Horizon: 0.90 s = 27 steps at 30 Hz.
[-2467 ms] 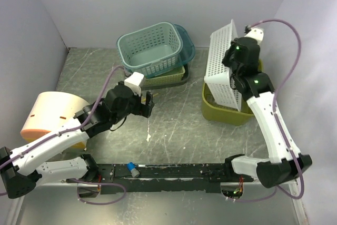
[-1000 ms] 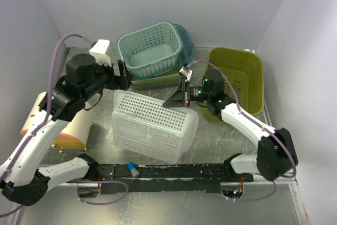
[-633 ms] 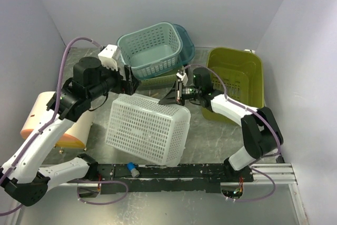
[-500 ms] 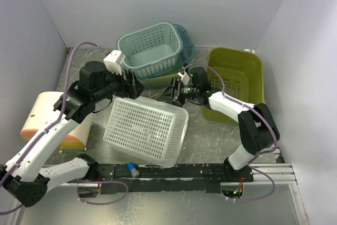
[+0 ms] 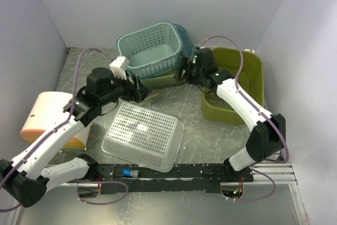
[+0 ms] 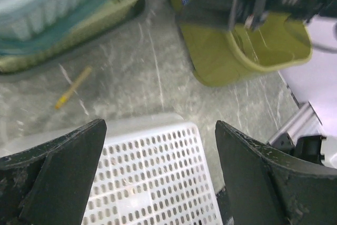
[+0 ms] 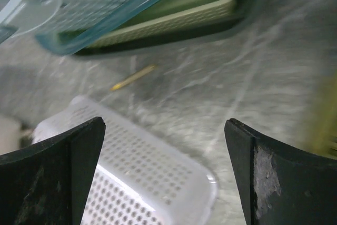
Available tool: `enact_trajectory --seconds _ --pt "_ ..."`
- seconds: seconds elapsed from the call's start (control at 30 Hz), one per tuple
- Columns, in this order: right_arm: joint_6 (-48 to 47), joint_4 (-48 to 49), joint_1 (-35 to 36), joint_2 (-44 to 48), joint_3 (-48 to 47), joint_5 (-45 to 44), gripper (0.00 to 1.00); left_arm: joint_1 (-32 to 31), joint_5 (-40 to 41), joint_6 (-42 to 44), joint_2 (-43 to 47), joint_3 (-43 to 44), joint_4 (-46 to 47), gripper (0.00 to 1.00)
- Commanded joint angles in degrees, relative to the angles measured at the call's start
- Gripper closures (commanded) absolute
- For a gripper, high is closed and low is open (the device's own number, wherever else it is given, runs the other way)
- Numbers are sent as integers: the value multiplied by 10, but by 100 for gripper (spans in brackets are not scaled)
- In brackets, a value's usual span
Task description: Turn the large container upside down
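Grey marbled tabletop [image 5: 210,130], white walls on three sides: your two arms hang over one large white perforated container [image 5: 142,135], which lies near the front edge with its flat base facing up and its wider rim down on the surface.

Your left gripper [image 5: 141,91] hovers just behind the container's far edge. The left wrist view shows its two fingers spread wide with nothing between them, and the white mesh below. Your right gripper [image 5: 182,72] sits farther back, beside the stacked baskets. Its two fingers are likewise parted and empty in the right wrist view, well apart from the container.

Count the rest. Two teal baskets stand at the back, a lighter one [image 5: 126,43] nested in a darker one [image 5: 188,46], atop one flat olive basket [image 5: 163,80]. One olive-green tub [image 5: 231,115] stands on the right, under the right arm. One cream cylinder with an orange end [image 5: 50,110] lies at the left edge. One thin yellow stick [image 5: 151,97] lies on the bare table between the stack and the container.
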<state>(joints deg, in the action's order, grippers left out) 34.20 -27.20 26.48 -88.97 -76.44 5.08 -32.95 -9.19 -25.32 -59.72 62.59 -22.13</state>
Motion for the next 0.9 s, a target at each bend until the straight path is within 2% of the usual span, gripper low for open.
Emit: enact_trajectory --seconds 0.0,0.07,0.13,0.27,0.43,0.53,0.6,0.8,0.83,0.87 --pt "-60 -60 -7 55 -6 -257 1 -64 -23 -32 -13 -89 113 4" --pt "-65 -58 -14 66 7 -332 0 -131 50 -25 -26 -94 113 4" --pt "-71 -59 -42 58 18 -354 0 -168 77 -26 -43 -95 111 4" --pt "-71 -59 -113 8 13 -272 2 -199 91 -36 -60 -116 114 4" --pt "-73 -14 -111 -33 12 -208 4 -212 105 -48 -57 -139 116 4" --pt "-62 -17 -111 -60 3 -219 13 -214 121 -56 -44 -150 110 4" --pt "-62 -16 -111 -63 2 -234 29 -214 128 -61 -34 -160 110 4" --pt "-61 -19 -112 -31 -9 -241 93 -214 130 -62 -22 -171 110 4" --pt "-59 -20 -112 -18 -12 -237 100 -214 132 -61 -22 -170 108 4" --pt "-58 -18 -113 -6 -15 -229 100 -214 133 -59 -22 -169 106 4"
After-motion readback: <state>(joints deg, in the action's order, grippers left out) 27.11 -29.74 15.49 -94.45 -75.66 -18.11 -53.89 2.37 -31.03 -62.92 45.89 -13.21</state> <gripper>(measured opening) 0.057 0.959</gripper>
